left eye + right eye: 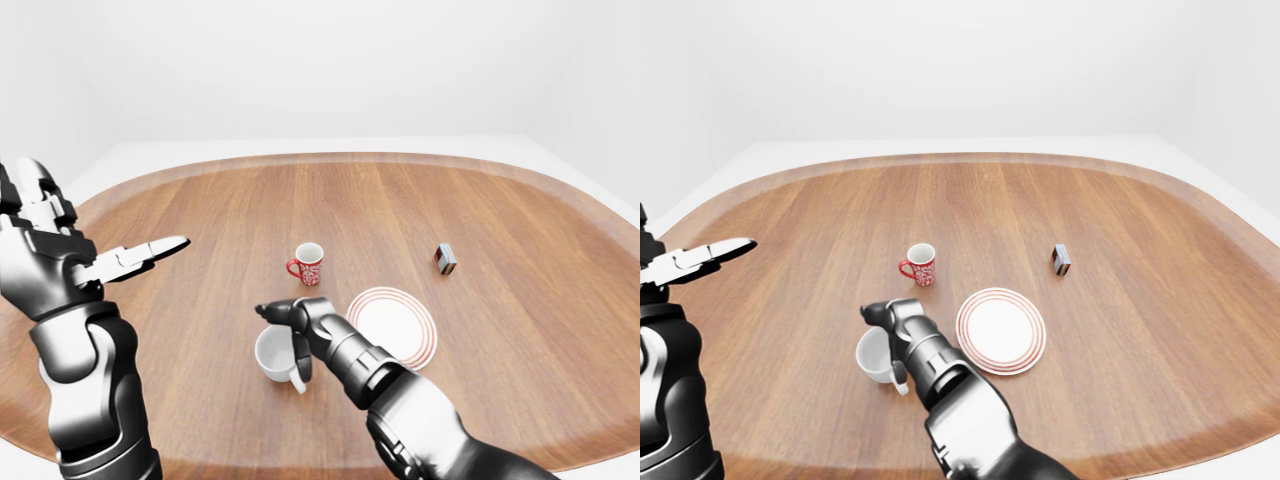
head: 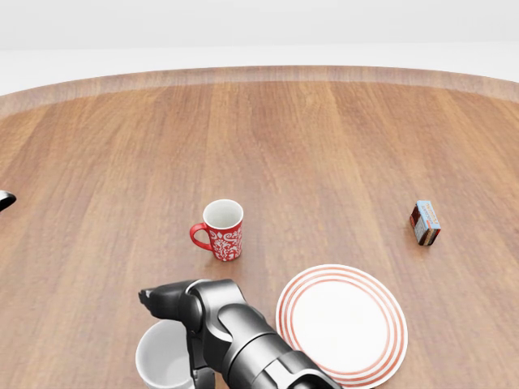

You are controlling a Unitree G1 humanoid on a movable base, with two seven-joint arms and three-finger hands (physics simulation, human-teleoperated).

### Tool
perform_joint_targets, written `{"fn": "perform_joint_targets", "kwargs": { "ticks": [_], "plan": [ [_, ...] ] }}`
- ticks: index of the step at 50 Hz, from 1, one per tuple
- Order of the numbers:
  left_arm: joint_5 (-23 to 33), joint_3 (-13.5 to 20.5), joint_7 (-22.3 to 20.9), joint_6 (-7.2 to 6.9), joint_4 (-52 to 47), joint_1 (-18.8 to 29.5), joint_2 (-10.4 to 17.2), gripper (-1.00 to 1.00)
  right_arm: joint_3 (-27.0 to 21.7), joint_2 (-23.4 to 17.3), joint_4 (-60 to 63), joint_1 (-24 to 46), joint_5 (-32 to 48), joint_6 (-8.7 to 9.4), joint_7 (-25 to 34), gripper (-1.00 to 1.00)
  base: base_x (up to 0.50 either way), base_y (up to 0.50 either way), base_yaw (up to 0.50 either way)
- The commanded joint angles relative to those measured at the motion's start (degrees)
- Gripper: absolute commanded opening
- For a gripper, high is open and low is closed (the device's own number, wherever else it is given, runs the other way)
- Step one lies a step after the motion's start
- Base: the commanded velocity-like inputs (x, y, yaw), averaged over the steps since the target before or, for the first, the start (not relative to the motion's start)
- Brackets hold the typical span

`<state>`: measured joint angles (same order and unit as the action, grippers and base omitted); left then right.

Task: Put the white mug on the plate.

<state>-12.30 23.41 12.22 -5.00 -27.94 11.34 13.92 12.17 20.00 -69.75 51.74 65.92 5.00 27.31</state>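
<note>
**Inspector:** White mug (image 1: 275,353) stands on the bench (image 1: 500,230), left of the plate (image 1: 393,325). Right hand (image 1: 290,335) at its rim; grip cannot be told.

**Clerk:** Risk?

**Inspector:** A shallow hold could tip it. Left hand (image 1: 120,262) splayed, idle.

- white mug (image 1: 274,353): plain white inside and out
- plate (image 2: 341,322): white centre, thin red rings round the rim
- second mug (image 2: 223,229): red with a white floral pattern, white inside
- small box (image 2: 425,223): red, blue and white
- surface (image 2: 324,146): brown wood grain, paler edge band
- right hand (image 1: 290,330) and left hand (image 1: 60,255): glossy dark grey metal
</note>
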Motion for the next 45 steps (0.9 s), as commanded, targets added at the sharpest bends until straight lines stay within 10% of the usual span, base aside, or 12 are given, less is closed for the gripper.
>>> {"fn": "perform_joint_targets", "kwargs": {
  "ticks": [1, 45],
  "plan": [
    [0.1, -0.5, 0.4, 0.0, 2.2, 0.3, -0.2, 1.0, 0.8, 0.0, -1.2, 0.8, 0.1, 0.0, -1.2, 1.0, 0.0, 0.0, 0.0],
    [-0.1, -0.3, 0.6, 0.0, 2.3, 0.5, -0.1, 1.0, 0.8, 0.0, -5.9, -3.3, 0.9, 0.0, -8.2, 1.0, 0.0, 0.0, 0.0]
  ]
}}
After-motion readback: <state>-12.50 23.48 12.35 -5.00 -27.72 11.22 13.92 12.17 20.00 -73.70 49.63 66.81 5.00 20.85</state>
